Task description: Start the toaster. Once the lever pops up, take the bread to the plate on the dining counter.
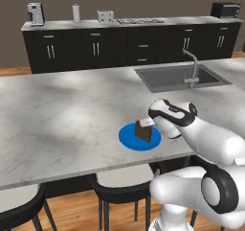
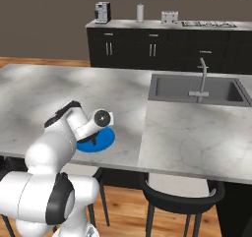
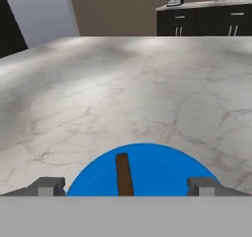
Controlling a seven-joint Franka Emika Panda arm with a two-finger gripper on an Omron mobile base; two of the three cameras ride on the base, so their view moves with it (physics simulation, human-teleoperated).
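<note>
Step in hand: the delivery end of the task. The bread (image 1: 142, 130) is already at the plate (image 1: 128, 138) on the dining counter (image 1: 62, 115), so by the look of things the toasting part is done and what remains is the release.
Bread: a thin dark brown slice standing on edge over the blue plate; in the hand view it shows as a narrow upright strip (image 3: 124, 174) midway between the finger tips. Whether its lower edge touches the plate cannot be told.
Gripper: the gripper (image 3: 126, 186) has its fingers set wide, one tip at each side of the hand view with a clear gap to the slice on both sides. In the left base view it (image 1: 149, 123) sits just above the bread's top edge. It does not appear to be pinching the slice.
Plate: near the front edge of the worktop, above the black stools (image 1: 122, 184); partly behind the arm in the right base view (image 2: 104, 140).
Toaster: far off on the back worktop (image 1: 105, 16), well apart from the arm.
Sink: inset to the right (image 1: 179, 77), clear of the plate.
Next move, as a judgement: lift the hand straight away without brushing the slice, which may tip flat once unsupported.
</note>
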